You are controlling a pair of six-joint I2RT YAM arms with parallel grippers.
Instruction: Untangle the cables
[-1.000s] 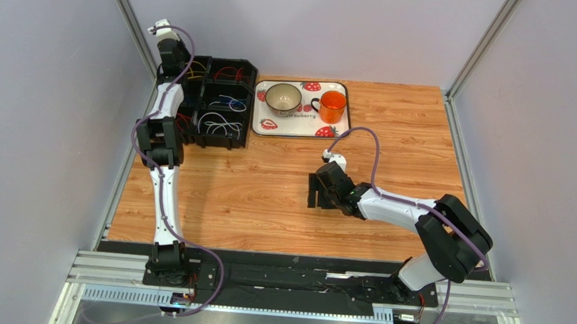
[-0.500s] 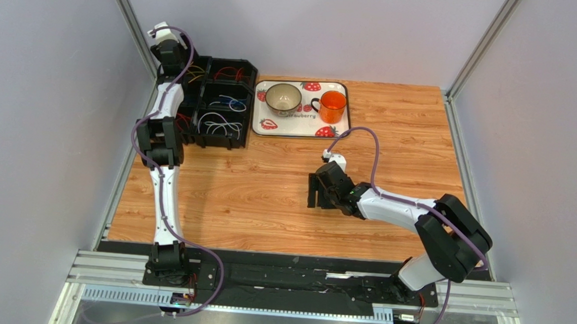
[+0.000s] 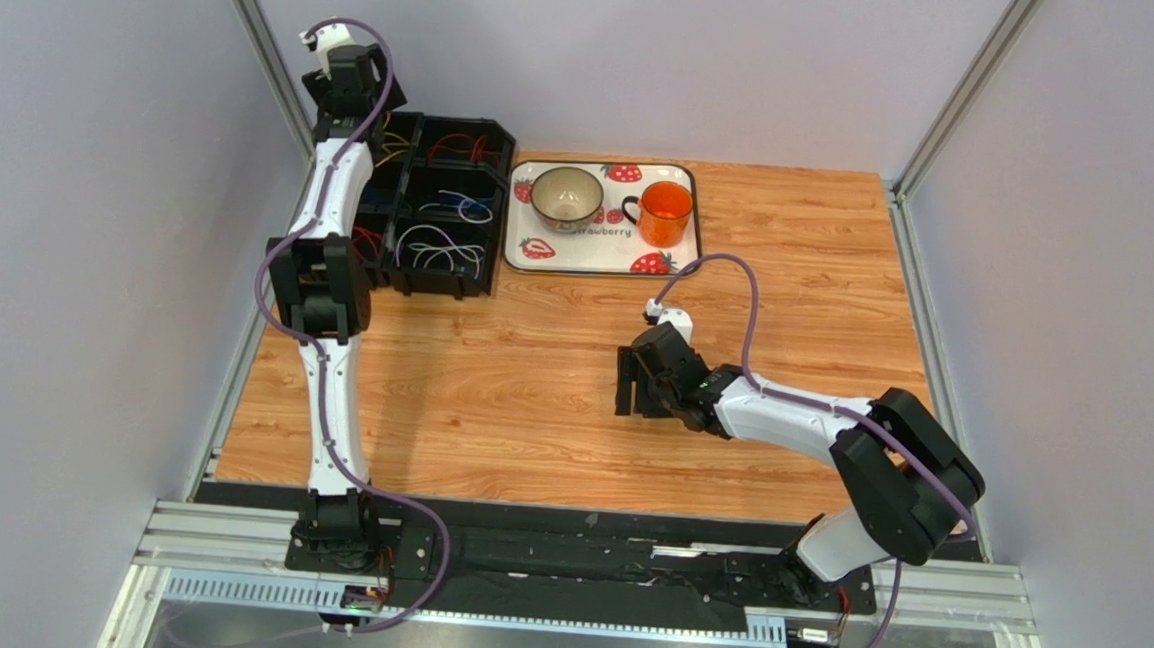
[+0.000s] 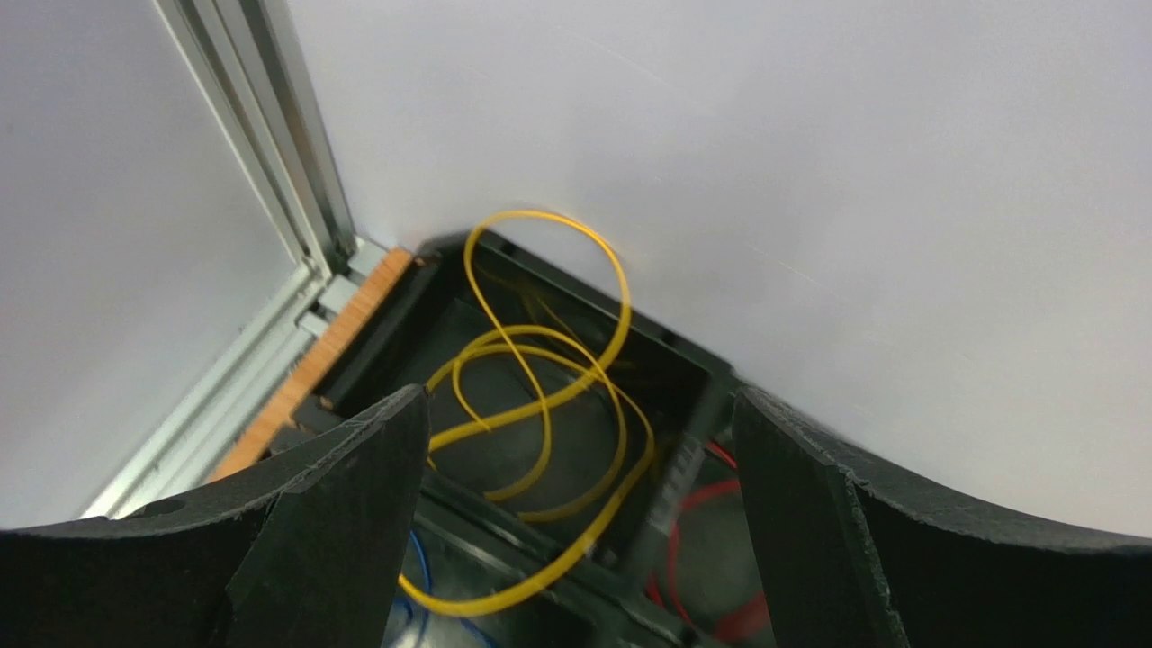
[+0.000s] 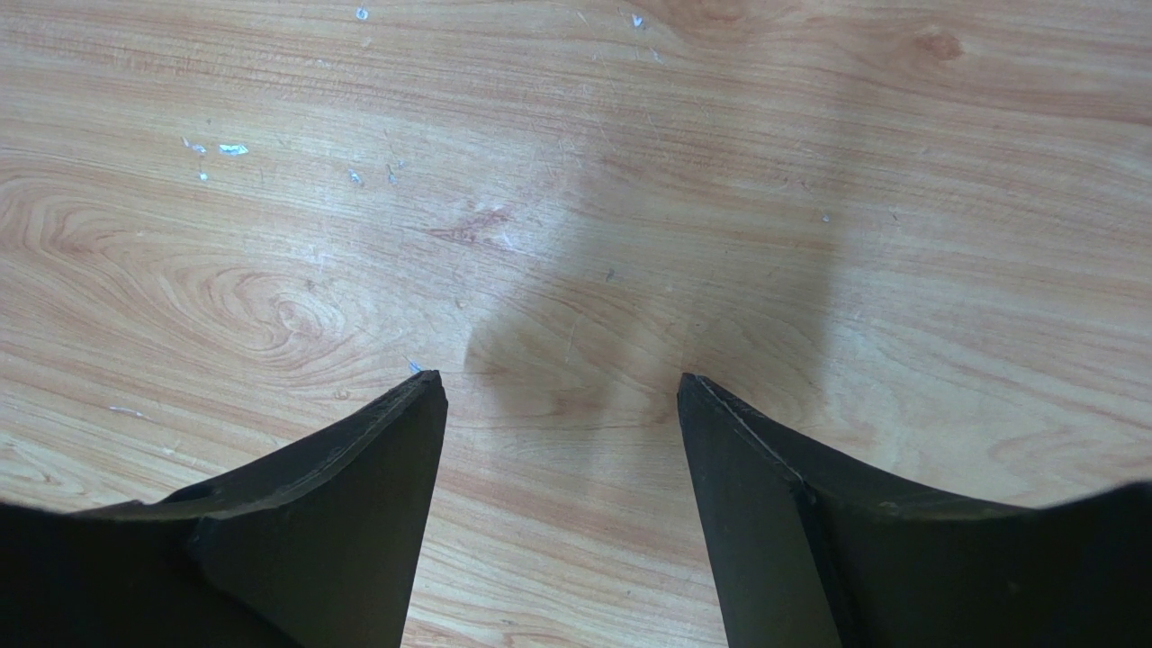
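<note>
The cables lie sorted by colour in a black compartment bin [image 3: 403,201]: yellow cables [image 3: 393,145], red cables [image 3: 459,146], blue cables [image 3: 466,205] and white cables [image 3: 440,248]. My left gripper [image 3: 350,97] hangs above the bin's back left corner, close to the wall. In the left wrist view it [image 4: 578,393] is open and empty, with yellow loops [image 4: 546,215] lying loose below, a red strand [image 4: 672,540] and a blue strand [image 4: 419,560] in neighbouring compartments. My right gripper [image 3: 634,383] rests low over bare wood mid-table, open [image 5: 560,377] and empty.
A strawberry-print tray [image 3: 597,250] stands right of the bin, carrying a bowl [image 3: 566,193] and an orange cup [image 3: 667,210]. The left wall and a metal frame post [image 4: 257,122] are close beside the left gripper. Wooden tabletop [image 5: 582,162] lies under the right gripper.
The left gripper has opened and lifted up and back from the bin's yellow compartment, leaving the yellow cables in it. The right arm has not moved.
</note>
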